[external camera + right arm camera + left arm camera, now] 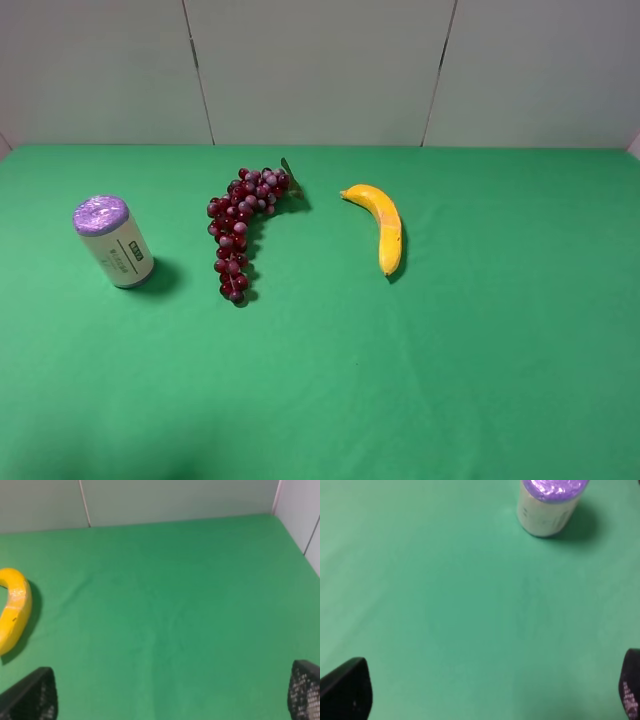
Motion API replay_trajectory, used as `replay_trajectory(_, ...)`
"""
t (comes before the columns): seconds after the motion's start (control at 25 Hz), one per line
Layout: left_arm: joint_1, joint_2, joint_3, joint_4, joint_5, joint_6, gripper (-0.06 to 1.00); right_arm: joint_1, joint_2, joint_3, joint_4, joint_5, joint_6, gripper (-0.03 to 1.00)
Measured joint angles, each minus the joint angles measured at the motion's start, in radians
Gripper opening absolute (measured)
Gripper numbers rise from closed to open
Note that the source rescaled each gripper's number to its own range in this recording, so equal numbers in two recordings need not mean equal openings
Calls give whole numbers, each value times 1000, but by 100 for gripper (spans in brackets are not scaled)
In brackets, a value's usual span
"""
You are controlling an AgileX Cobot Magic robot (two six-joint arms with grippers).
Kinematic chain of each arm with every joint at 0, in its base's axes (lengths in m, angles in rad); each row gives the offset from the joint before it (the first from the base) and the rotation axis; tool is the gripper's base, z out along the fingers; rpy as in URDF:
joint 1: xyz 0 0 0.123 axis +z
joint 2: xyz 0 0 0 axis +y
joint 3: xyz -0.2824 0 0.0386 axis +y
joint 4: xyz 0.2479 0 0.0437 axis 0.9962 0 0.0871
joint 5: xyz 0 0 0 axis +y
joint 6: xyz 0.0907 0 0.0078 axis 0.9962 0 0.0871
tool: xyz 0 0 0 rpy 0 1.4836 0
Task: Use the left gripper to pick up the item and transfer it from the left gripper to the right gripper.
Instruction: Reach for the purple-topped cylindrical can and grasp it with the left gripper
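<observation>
While the item is standing on end on the green bench, purple end up, left of the grapes and banana, the left gripper is hovering short of it, jaws spread wide and holding nothing. The right gripper is hanging over the bench near the banana, its jaws likewise spread and empty.

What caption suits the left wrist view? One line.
Open left tool faces the upright purple-topped roll on green cloth.
</observation>
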Motion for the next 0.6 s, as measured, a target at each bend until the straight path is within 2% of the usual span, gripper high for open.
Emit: replay_trajectory(0.6,0,317,-19,-40,-161,4,100,0,0,0,0,0,0,100)
